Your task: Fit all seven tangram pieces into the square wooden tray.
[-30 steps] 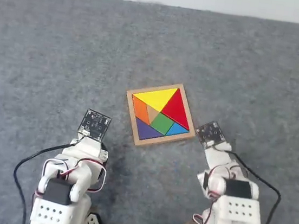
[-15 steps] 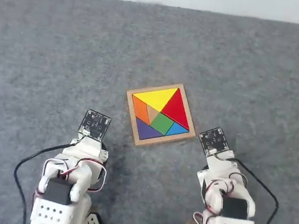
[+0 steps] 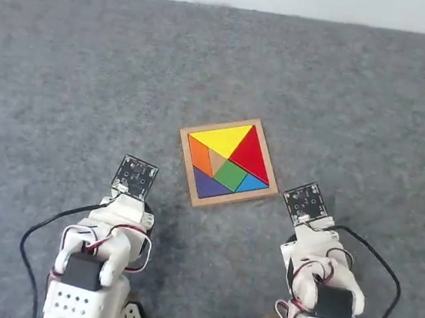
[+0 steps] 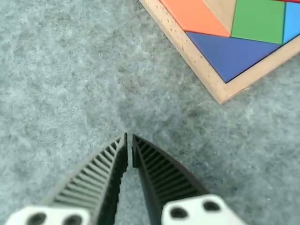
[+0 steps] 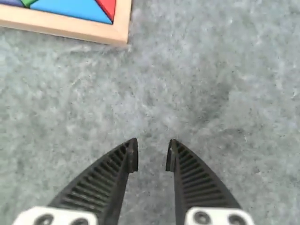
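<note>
The square wooden tray (image 3: 235, 197) lies mid-table, turned slightly. Seven pieces fill it: yellow triangle (image 3: 221, 139), red triangle (image 3: 251, 156), orange piece (image 3: 197, 156), tan piece (image 3: 217, 162), green square (image 3: 231, 175), light blue triangle (image 3: 251, 183) and purple triangle (image 3: 209, 183). My left gripper (image 4: 129, 137) is shut on nothing over the grey mat, a short way off the tray's near left corner (image 4: 185, 47). My right gripper (image 5: 152, 145) is slightly open and empty, just off the tray's near right corner (image 5: 70, 28).
Grey felt matting (image 3: 91, 74) covers the whole table. The left arm (image 3: 134, 176) and right arm (image 3: 308, 203) stand at the near edge on either side of the tray, with cables trailing behind them.
The right arm has drawn back from the tray's near right corner toward its base. The left arm and the tray have not moved.
</note>
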